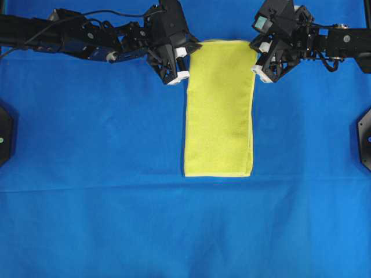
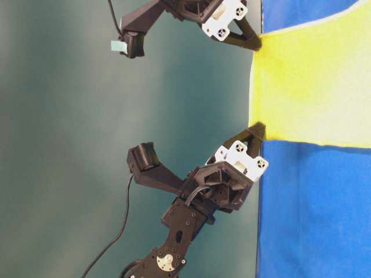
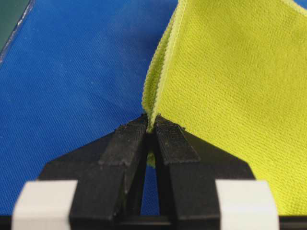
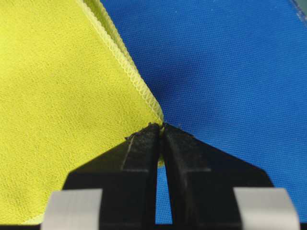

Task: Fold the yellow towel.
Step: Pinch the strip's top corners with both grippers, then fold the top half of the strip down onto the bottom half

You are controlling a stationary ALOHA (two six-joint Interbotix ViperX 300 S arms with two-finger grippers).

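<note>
The yellow towel (image 1: pixel 220 110) lies folded into a long narrow strip on the blue cloth, running from the far edge toward the middle. My left gripper (image 1: pixel 193 51) is shut on its far left corner. Its pads pinch the layered hem in the left wrist view (image 3: pixel 151 125), and the towel (image 3: pixel 230 96) spreads away to the right. My right gripper (image 1: pixel 255 51) is shut on the far right corner. The stitched hem runs into the closed tips (image 4: pixel 161 127), with the towel (image 4: pixel 62 96) to the left. At table level, both corners of the towel (image 2: pixel 307 87) are lifted slightly by the tips.
A large blue cloth (image 1: pixel 87 174) covers the whole table. Black mounts sit at the left edge (image 1: pixel 4 133) and the right edge (image 1: pixel 365 136). Both arms reach in along the far edge.
</note>
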